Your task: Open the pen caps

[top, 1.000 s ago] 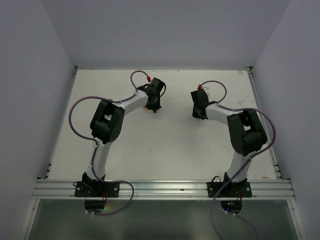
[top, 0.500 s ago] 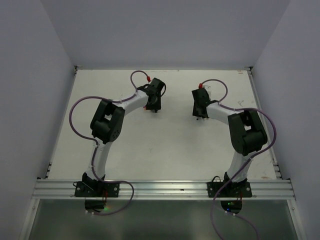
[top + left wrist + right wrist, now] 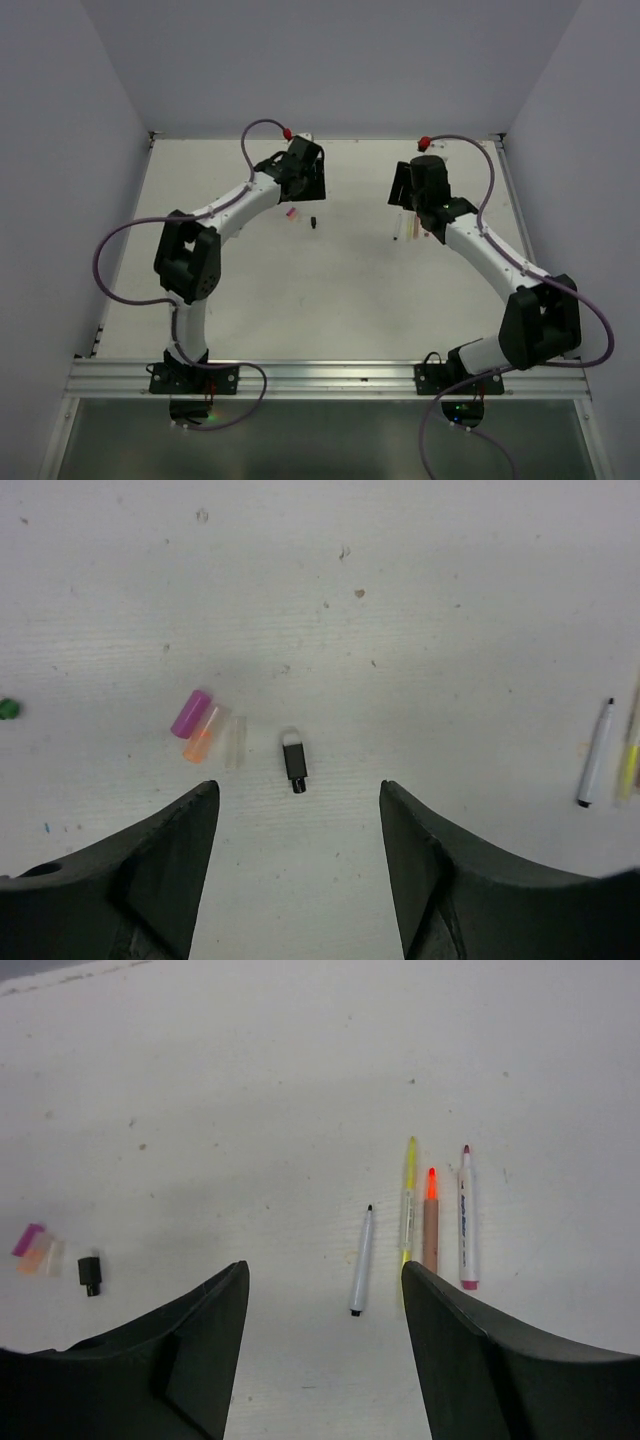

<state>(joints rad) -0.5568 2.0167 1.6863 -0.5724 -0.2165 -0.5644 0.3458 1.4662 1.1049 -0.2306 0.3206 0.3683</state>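
Hovering over the table [image 3: 450,600], the left gripper [image 3: 297,815] is holding its fingers wide apart and is gripping nothing. Lying loose just ahead of it are a black cap [image 3: 294,763] and a tight cluster of a pink cap [image 3: 190,713], an orange cap [image 3: 200,742] and a clear cap [image 3: 235,745], the three touching or nearly so. They are probably sitting together because this side is serving as the drop spot for pulled caps.

The right gripper [image 3: 325,1295] is likewise gaping and carrying nothing. Its camera is showing what the left one is cropping: a white pen [image 3: 361,1260], a yellow pen [image 3: 408,1200], an orange-tipped pen [image 3: 431,1225] and a pink-tipped pen [image 3: 466,1220], lying roughly parallel with bare tips pointing away. That is suggesting all four are already uncapped.

The left wrist view is catching only the white and yellow pens at its right edge, but is revealing a green speck [image 3: 8,709] at its left edge, too small to identify. The top view is showing both arms reaching toward the far half of the table, well apart, with caps and pens shrinking to tiny marks
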